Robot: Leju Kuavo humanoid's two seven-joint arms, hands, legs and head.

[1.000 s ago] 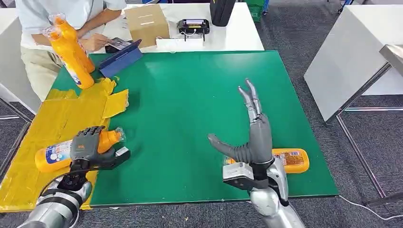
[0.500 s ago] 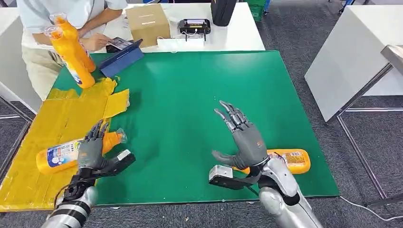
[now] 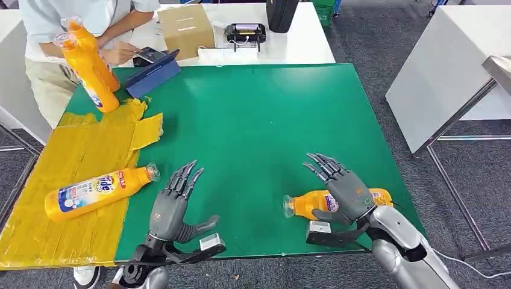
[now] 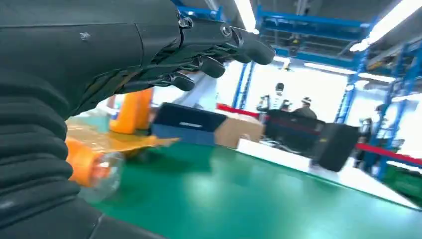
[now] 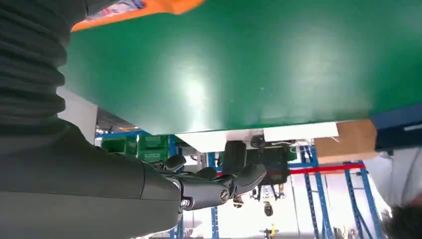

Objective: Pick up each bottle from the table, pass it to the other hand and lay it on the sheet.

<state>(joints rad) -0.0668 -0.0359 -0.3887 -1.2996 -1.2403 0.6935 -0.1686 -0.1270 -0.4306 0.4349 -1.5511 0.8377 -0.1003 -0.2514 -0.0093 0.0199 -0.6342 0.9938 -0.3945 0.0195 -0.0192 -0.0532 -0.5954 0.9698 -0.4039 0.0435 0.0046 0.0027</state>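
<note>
Green table (image 3: pixel 253 120) carries one lying bottle (image 3: pixel 96 191) on the yellow sheet (image 3: pixel 54 162) at left and another on the green at right, near both spread, empty hands, left (image 3: pixel 172 208) and right (image 3: pixel 343 189).

Left hand (image 4: pixel 99 55) above green table (image 4: pixel 259 199), fingers (image 4: pixel 214 47) spread; orange bottle (image 4: pixel 87 164) beside it

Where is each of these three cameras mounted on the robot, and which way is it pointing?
Head view: high on the body, looking down at the green table; both arms, left robot hand and right robot hand show.
Left wrist view: behind the left robot hand, facing across the table toward the box.
Right wrist view: behind the right robot hand, picture upside down.
Shared: head and right wrist views both show the bottle by the right robot hand.
</note>
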